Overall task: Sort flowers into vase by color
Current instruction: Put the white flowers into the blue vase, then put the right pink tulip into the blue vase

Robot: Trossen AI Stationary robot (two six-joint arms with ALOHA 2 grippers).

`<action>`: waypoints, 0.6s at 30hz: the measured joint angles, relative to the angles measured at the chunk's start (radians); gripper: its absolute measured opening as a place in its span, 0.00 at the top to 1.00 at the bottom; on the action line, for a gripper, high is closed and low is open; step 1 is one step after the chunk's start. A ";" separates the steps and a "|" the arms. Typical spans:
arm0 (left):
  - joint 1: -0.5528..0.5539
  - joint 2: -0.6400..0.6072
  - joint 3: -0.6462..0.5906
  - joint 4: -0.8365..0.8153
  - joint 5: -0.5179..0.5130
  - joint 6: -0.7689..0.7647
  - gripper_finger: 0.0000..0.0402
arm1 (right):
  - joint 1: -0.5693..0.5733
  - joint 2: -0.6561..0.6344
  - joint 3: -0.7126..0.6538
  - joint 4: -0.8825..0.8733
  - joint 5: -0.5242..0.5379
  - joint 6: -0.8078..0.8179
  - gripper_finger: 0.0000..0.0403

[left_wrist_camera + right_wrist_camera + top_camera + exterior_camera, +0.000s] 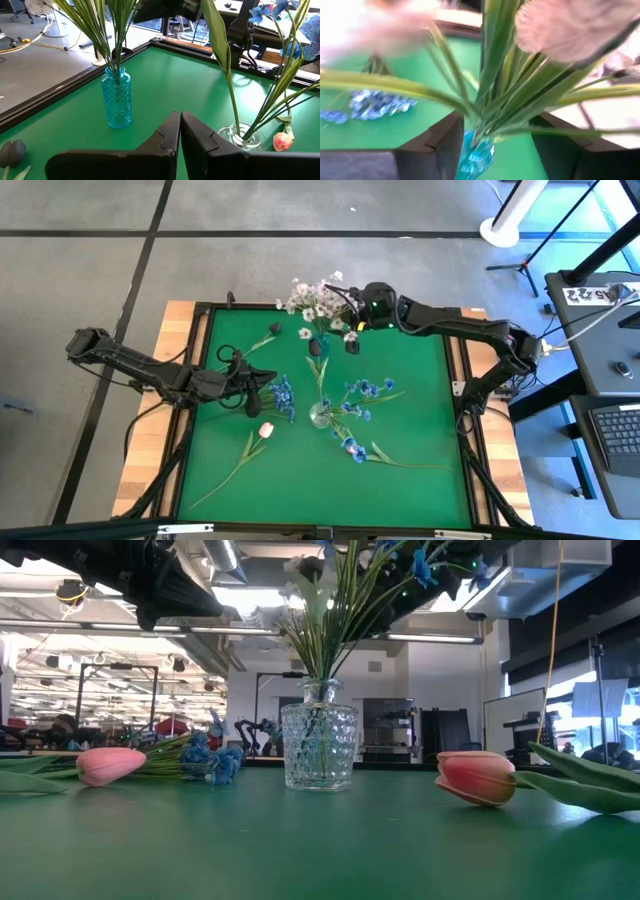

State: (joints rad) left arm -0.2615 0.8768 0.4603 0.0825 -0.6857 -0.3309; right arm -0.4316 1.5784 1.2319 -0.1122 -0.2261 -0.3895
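A blue glass vase (320, 343) stands at the far middle of the green table and holds white blossom sprigs (318, 300). My right gripper (496, 124) hangs open just above the vase's mouth (476, 159). Its fingers stand on either side of the green stems (495, 95). A clear vase (320, 745) with blue flowers (365, 390) stands at the table's middle. My left gripper (180, 131) is shut and hovers left of it, holding nothing. A pink tulip (266, 429), loose blue sprigs (283, 395) and a dark bud (275, 329) lie on the table.
Another pink tulip (352, 448) lies near the front right of the clear vase. In the low view two pink tulips (110, 763) (478, 778) lie on either side of that vase. A raised black frame (455, 380) borders the green mat. The near right part shows bare mat.
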 joint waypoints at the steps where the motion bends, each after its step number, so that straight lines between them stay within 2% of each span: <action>1: 0.000 0.000 0.000 0.000 0.000 0.000 0.97 | 0.000 0.000 0.023 -0.051 -0.001 0.002 0.42; 5: 0.000 0.000 0.000 0.000 0.000 0.000 0.97 | 0.012 0.000 0.105 -0.204 0.009 0.002 0.35; 8: 0.000 0.000 0.000 0.000 0.000 -0.002 0.97 | 0.024 0.000 0.186 -0.376 0.066 -0.011 0.31; 14: -0.001 0.000 0.000 0.000 0.000 -0.006 0.97 | 0.042 0.001 0.360 -0.736 0.192 -0.031 0.30; 18: -0.001 0.000 0.000 0.000 0.000 -0.006 0.97 | 0.048 -0.001 0.437 -0.834 0.194 0.014 0.30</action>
State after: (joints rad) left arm -0.2626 0.8768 0.4603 0.0828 -0.6857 -0.3374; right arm -0.3840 1.5776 1.6685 -0.9459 -0.0321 -0.3751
